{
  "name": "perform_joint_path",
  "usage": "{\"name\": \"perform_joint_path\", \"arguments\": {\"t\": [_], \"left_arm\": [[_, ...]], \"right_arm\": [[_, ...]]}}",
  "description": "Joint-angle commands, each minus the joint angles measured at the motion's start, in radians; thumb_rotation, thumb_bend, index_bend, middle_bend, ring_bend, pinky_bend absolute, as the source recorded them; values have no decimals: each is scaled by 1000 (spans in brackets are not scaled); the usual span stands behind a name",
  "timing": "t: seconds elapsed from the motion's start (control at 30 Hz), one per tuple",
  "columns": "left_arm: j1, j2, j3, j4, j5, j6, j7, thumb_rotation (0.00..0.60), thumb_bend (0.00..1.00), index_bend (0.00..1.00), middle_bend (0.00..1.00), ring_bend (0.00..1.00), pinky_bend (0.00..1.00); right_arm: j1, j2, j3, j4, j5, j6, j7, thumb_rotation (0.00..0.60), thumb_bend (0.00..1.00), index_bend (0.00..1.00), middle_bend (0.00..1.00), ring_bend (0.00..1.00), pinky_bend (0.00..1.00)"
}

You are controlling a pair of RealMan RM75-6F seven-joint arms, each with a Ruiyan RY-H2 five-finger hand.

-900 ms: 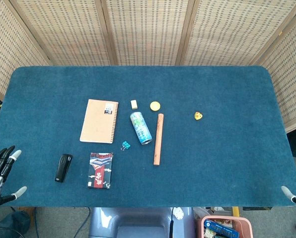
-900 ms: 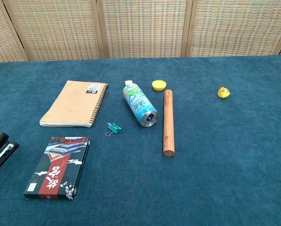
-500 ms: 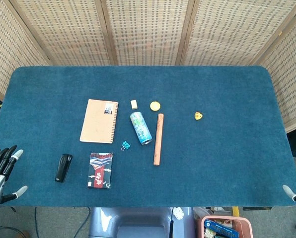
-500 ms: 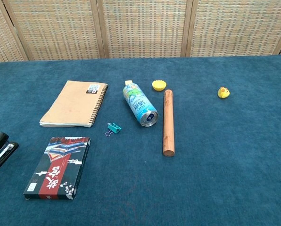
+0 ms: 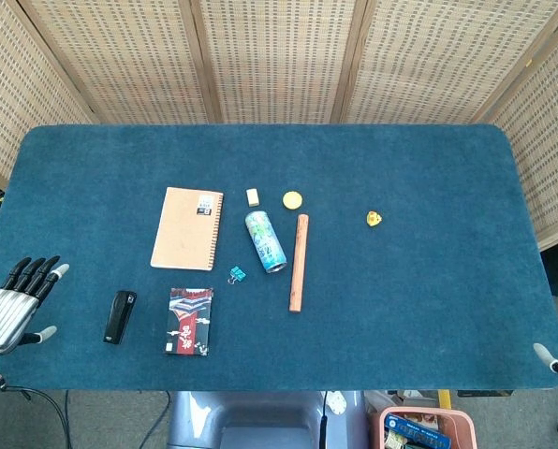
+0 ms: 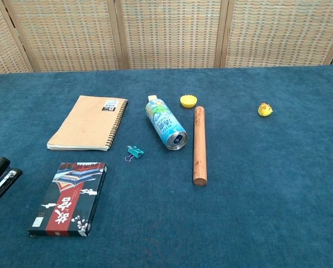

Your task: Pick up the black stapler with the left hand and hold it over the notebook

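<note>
The left robot hand (image 5: 17,299) hovers empty, fingers spread wide. The black stapler (image 5: 120,316) lies just to its right on the bench (image 5: 429,309). It should straddle the stapler's long sides before closing; the notebook (image 5: 187,228) waits farther ahead.

left hand (image 5: 15,304) | silver metal back | black fingers (image 5: 31,274) | grey-white tips

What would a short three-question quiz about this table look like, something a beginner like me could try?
1. True or false: the left hand is holding the black stapler.
2. Which lies nearest the teal binder clip? A) yellow duck B) drink can C) stapler
3. Fill in: the wooden rod lies just to the right of the ____.

Key: 1 false, the hand is open beside it; 2 B; 3 drink can.
</note>
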Motion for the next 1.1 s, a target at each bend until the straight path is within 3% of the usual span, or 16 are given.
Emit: {"name": "perform_joint_path", "arguments": {"t": [0.03,0.23,0.53,0.73,1.1], "left_arm": [[-47,-125,26,145,30,-39,-102,600,0,0,0,0,0],[-62,-191,41,199,15,-92,-93,600,0,0,0,0,0],[-74,-248,57,173,54,-44,8,600,0,0,0,0,0],[-81,-263,66,108,73,-19,69,600,0,0,0,0,0],[-124,-256,69,-73,73,-66,190,600,0,0,0,0,0]], "right_arm": [[3,-3,1,3,7,-8,-3,600,0,0,0,0,0],[2,1,3,11,20,-16,22,600,0,0,0,0,0],[-7,18,7,19,20,-5,82,600,0,0,0,0,0],[-13,27,10,25,25,1,115,600,0,0,0,0,0],[-14,28,13,33,38,-9,125,600,0,0,0,0,0]]}}
